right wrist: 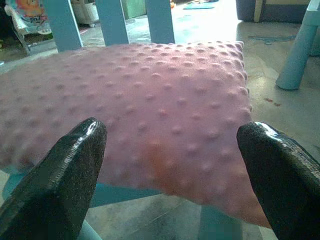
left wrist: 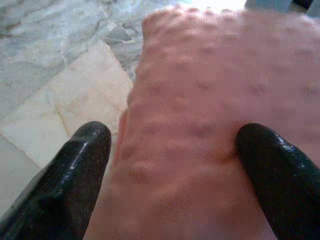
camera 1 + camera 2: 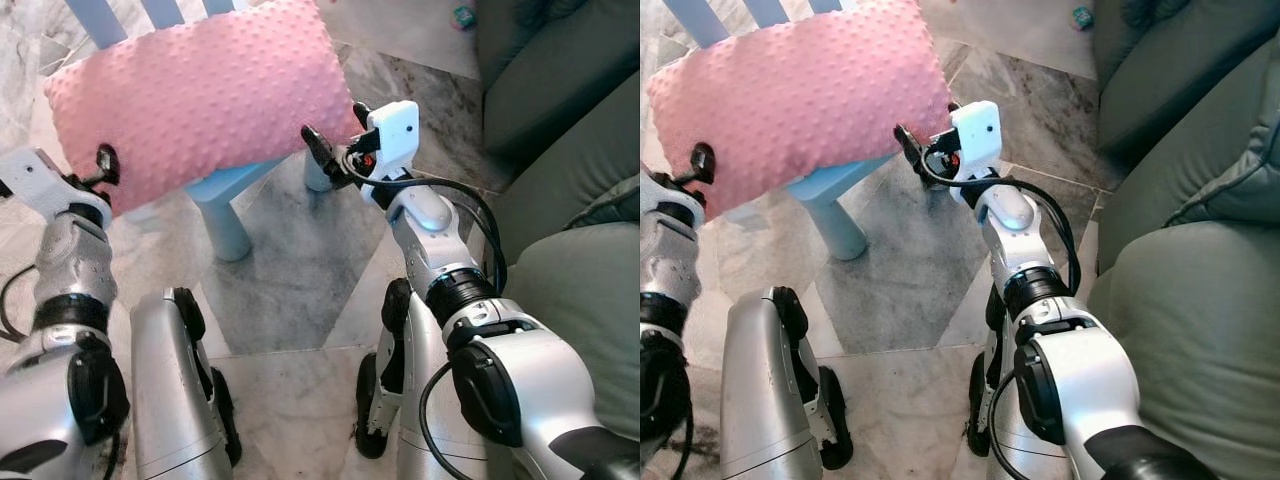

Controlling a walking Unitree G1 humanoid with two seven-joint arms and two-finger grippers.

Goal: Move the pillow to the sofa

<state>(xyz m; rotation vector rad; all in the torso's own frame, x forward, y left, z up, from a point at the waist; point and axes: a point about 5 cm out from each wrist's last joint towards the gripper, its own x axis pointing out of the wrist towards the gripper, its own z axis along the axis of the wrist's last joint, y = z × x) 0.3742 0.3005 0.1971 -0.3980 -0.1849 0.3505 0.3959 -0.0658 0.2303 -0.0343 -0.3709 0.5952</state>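
Grippers bracket the pink dimpled fabric pillow (image 3: 200, 95) lying on the light-blue plastic chair (image 3: 225, 195). Left gripper (image 2: 170, 175) and right gripper (image 1: 172, 165) both stand wide open, gripping nothing. Risk: an uneven squeeze may let the soft pillow slip before reaching the grey-green upholstered sofa (image 3: 570, 120) beyond.

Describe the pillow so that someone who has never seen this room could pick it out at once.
Start at the grey-green sofa on the robot's right, then look left across the marble floor to the small light-blue chair. The pillow lies on its seat, between the left tool and the right tool. It is the only pink thing there, soft, rectangular and covered in raised dots.
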